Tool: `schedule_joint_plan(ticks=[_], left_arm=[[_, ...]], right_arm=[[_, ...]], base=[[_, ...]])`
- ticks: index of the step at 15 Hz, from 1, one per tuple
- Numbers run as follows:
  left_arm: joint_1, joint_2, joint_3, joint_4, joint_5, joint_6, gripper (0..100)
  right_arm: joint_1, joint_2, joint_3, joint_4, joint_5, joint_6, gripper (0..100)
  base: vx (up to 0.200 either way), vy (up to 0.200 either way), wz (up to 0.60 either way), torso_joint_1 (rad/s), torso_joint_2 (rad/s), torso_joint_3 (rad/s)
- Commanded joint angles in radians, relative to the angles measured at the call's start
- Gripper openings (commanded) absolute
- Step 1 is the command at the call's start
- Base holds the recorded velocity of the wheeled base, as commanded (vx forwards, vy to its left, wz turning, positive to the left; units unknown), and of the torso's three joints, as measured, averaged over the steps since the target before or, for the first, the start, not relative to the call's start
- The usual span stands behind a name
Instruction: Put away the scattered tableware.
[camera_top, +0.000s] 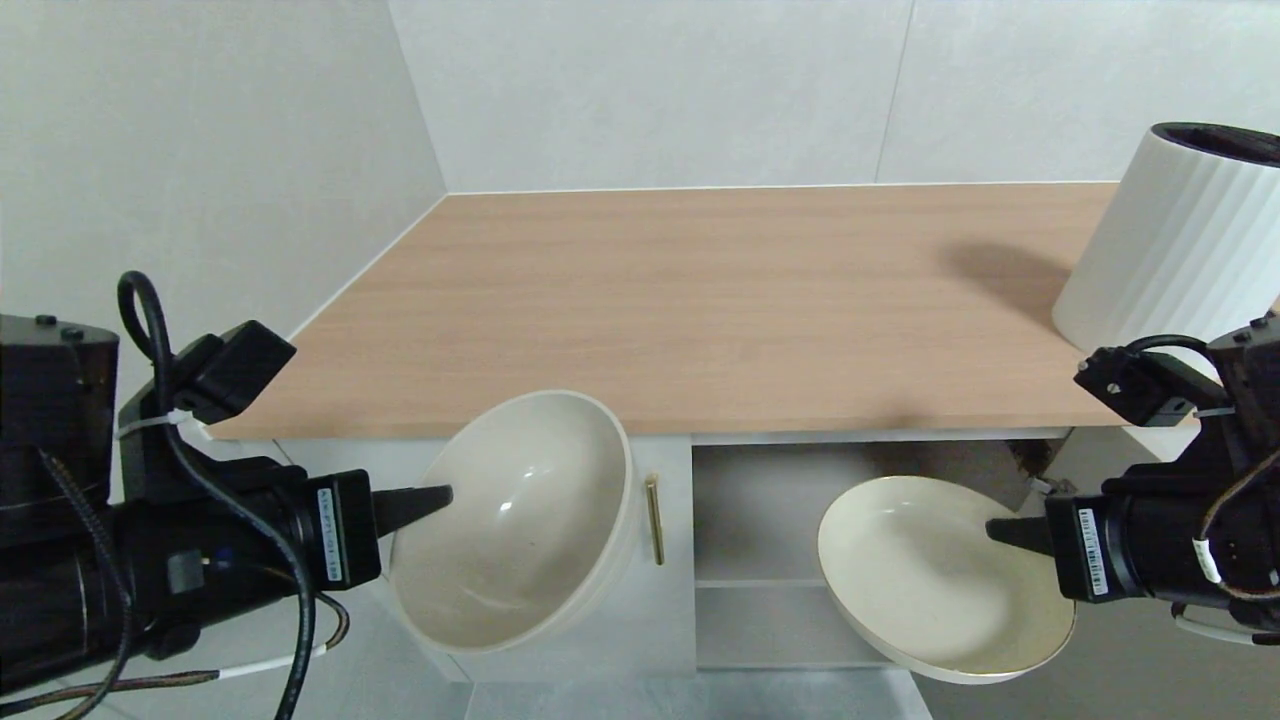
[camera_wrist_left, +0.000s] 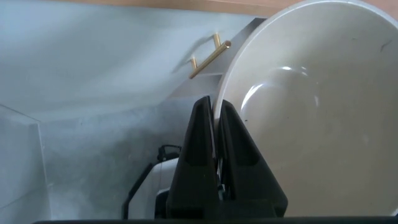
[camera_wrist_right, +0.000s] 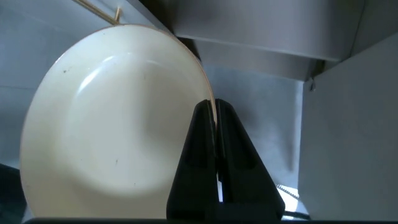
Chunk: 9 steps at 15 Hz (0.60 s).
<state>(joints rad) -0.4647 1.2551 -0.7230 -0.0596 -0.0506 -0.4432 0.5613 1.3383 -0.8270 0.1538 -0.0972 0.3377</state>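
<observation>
My left gripper is shut on the rim of a deep cream bowl, held tilted in the air in front of the closed left cabinet door. The left wrist view shows the black fingers pinching the bowl by its edge. My right gripper is shut on the rim of a shallow cream plate, held low in front of the open cabinet compartment. In the right wrist view the plate hangs from the fingers.
A wooden countertop runs above the white cabinet. A ribbed white cylinder container stands at its right end. A gold handle sits on the closed door. The opened right door stands beside the plate.
</observation>
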Motion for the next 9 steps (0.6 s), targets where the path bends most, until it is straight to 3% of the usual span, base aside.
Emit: schedule_joint_plan(ticks=[1, 4, 9], left_arm=[[-0.008, 0.004, 0.000, 0.009, 0.000, 0.000, 0], [-0.011, 0.006, 0.000, 0.027, -0.002, 0.021, 0], [-0.009, 0.013, 0.000, 0.029, -0.002, 0.021, 0]], right_arm=[[0.000, 0.004, 0.016, -0.002, 0.001, -0.005, 0], [0.000, 0.001, 0.025, -0.007, 0.001, -0.023, 0], [0.000, 0.001, 0.048, -0.022, 0.001, -0.043, 0]], base=[[0.000, 0.000, 0.00, -0.080, 0.19, 0.110], [0.000, 0.000, 0.00, -0.165, 0.38, 0.209], [0.000, 0.000, 0.00, -0.203, 0.46, 0.256]])
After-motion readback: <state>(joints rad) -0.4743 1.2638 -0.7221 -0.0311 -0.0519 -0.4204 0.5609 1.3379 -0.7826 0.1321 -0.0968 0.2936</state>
